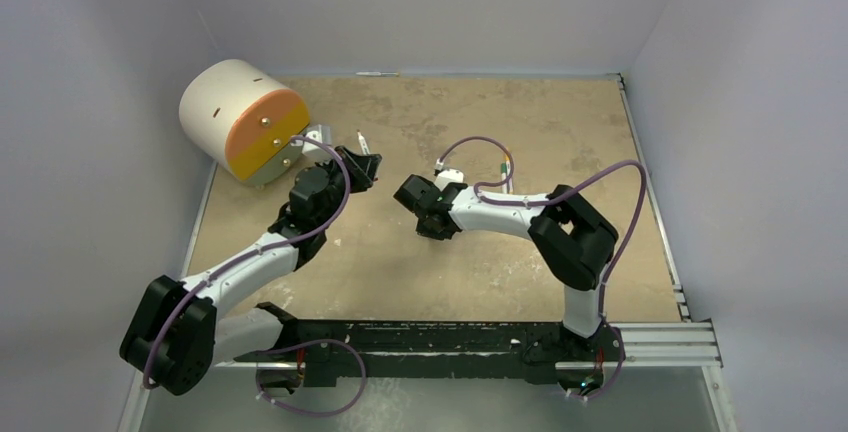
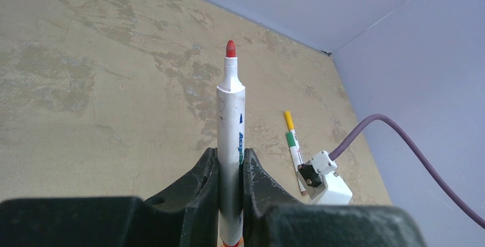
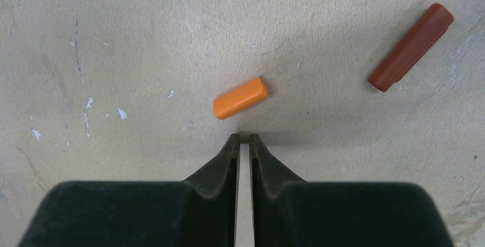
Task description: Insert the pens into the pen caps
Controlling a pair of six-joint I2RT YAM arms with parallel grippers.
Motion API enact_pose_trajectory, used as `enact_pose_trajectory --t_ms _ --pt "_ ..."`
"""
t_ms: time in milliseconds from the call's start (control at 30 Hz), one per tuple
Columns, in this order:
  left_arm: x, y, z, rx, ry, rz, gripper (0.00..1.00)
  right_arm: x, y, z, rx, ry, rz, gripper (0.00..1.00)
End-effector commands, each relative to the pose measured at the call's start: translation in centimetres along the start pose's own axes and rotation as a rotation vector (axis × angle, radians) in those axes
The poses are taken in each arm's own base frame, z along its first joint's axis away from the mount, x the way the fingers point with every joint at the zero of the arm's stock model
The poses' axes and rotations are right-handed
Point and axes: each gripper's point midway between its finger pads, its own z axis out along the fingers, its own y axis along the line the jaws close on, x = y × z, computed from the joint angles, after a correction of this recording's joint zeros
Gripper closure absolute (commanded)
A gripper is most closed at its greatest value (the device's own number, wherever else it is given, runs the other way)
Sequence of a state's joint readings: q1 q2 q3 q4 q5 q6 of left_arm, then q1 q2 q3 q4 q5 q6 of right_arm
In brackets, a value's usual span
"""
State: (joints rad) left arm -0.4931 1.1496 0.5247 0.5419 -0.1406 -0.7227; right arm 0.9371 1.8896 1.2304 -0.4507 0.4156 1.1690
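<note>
My left gripper [image 2: 230, 156] is shut on a white pen [image 2: 231, 115] with a red tip, which sticks out past the fingers. In the top view this gripper [image 1: 362, 164] is at the back left with the pen [image 1: 360, 141]. My right gripper [image 3: 243, 137] is shut and empty, pointing down at the table just short of an orange cap [image 3: 241, 98]. A dark red-brown cap [image 3: 410, 47] lies further right. In the top view the right gripper [image 1: 428, 222] is mid-table and hides both caps. Two more pens [image 2: 293, 141], with yellow and green parts, lie together at the back [image 1: 505, 167].
A large white cylinder with an orange face [image 1: 245, 120] lies at the back left, close to my left gripper. The right wrist's white camera block and purple cable [image 2: 325, 179] sit beside the two lying pens. Walls enclose the table on three sides.
</note>
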Motion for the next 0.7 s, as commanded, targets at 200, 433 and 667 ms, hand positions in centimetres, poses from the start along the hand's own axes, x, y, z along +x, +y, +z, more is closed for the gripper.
enact_pose_trajectory --t_ms 200,433,667 --pt "-1.7 -0.6 -0.4 0.016 -0.055 -0.008 1.0 -1.2 -0.7 -1.7 -0.012 -0.039 -0.073 0.63" --pt "-1.7 -0.7 -0.5 0.019 -0.056 -0.017 1.0 -3.0 1.1 -2.8 -0.106 -0.044 0.069 0.3" --pt "-2.0 -1.0 -0.8 0.028 -0.06 -0.037 1.0 -3.6 1.9 -1.9 -0.083 -0.018 0.153 0.43"
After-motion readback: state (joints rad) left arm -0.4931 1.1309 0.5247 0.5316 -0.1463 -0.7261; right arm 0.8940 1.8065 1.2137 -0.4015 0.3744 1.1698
